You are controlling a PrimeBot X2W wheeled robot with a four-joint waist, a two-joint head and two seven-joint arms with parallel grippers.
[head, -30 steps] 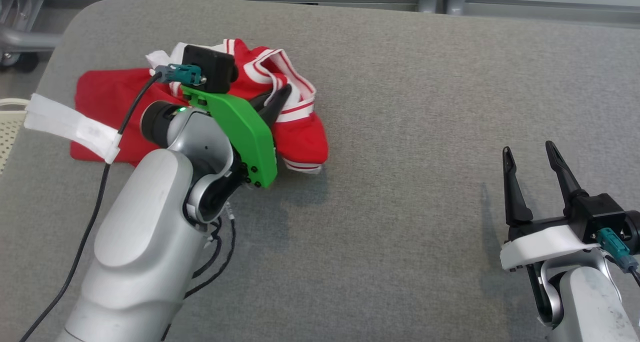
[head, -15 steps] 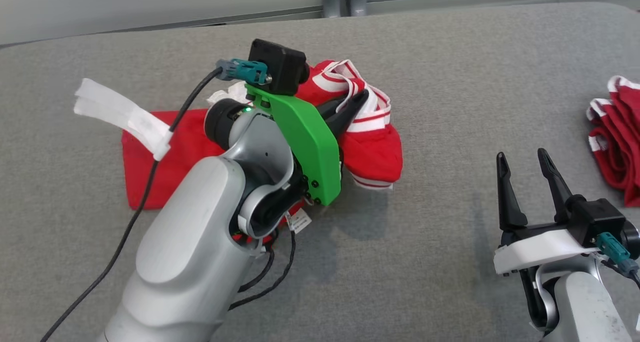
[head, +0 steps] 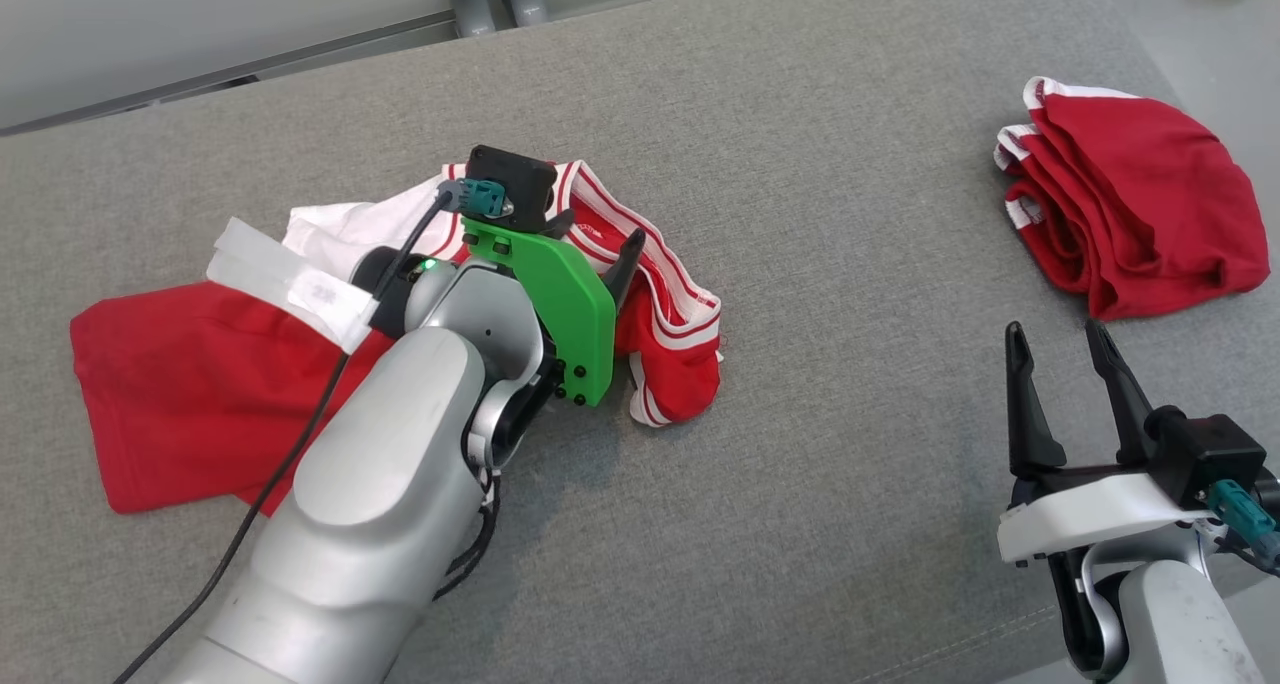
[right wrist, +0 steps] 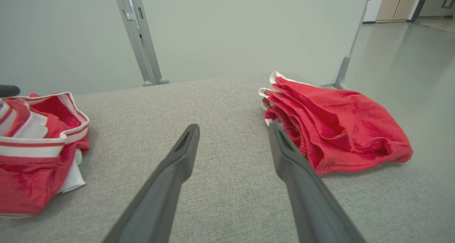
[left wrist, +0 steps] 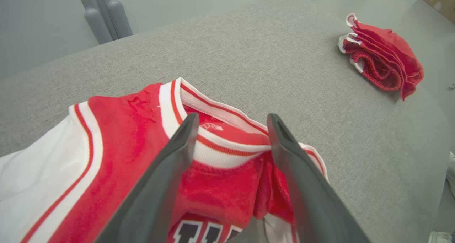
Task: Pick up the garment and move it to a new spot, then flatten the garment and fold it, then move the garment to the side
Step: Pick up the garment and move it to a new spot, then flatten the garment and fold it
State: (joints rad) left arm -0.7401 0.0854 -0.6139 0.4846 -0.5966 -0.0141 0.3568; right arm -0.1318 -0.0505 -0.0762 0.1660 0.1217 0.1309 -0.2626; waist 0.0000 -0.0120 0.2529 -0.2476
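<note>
Lying bunched on the grey worktop (head: 850, 414), the red-and-white jersey (head: 670, 344) sits beneath the left tool (left wrist: 233, 118), spread wide. The right tool (head: 1055, 329), also wide, hovers near a folded red cloth (head: 1140, 194). Pale wall (right wrist: 249, 30) behind.

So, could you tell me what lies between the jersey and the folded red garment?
Nothing; in the head view the grey fabric surface between jersey and folded red garment is bare.
</note>
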